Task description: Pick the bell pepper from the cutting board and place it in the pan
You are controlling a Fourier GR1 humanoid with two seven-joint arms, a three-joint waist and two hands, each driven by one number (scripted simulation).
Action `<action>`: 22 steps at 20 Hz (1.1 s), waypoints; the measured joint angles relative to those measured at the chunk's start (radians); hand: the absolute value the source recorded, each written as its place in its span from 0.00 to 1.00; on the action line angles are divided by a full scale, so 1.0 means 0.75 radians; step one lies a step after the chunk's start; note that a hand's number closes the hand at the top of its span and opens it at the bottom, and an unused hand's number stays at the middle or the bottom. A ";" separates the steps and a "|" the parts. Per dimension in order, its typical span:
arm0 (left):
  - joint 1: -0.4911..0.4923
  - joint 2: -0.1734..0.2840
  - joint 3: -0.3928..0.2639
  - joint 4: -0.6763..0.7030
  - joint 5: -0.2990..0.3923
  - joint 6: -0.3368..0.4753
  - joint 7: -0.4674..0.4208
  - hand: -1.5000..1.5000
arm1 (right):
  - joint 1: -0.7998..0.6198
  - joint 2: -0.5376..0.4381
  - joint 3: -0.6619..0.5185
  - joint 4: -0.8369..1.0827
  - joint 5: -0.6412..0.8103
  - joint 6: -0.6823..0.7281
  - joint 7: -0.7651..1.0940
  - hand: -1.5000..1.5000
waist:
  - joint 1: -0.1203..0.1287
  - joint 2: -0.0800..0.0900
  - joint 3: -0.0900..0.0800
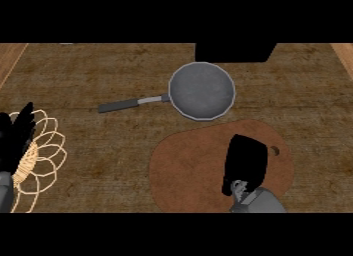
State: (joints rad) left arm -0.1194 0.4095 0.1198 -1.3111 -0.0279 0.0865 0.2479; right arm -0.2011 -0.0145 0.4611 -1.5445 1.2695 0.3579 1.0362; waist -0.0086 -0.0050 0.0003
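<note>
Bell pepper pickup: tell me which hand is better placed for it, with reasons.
Right. The right hand is already over the cutting board, near the pan. The left hand rests far left over a wire basket. The pepper itself isn't visible.

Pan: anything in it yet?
No. The pan shows only its bare grey inside; the right hand is over the cutting board.

Pan (pixel 202 90) behind cutting board (pixel 190 167); basket (pixel 39 160) left.
</note>
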 measured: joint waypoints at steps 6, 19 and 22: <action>0.045 -0.009 0.008 0.002 -0.009 0.017 -0.017 0.50 | 0.307 0.005 0.014 -0.263 -0.011 -0.201 0.147 1.00 | -0.039 -0.013 -0.001; 0.015 -0.015 -0.006 -0.021 -0.027 0.004 0.001 0.50 | 0.238 0.005 0.323 -0.590 0.578 -0.354 0.225 1.00 | 0.006 0.000 -0.002; 0.014 -0.029 -0.019 -0.029 -0.038 0.005 0.004 0.50 | 0.146 0.004 0.319 -0.574 0.567 -0.363 0.245 1.00 | 0.018 0.004 -0.001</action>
State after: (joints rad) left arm -0.1088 0.3881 0.1058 -1.3331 -0.0560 0.0901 0.2508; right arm -0.0914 -0.0115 0.7003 -1.9752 1.6950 0.0855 1.2200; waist 0.0052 -0.0019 -0.0007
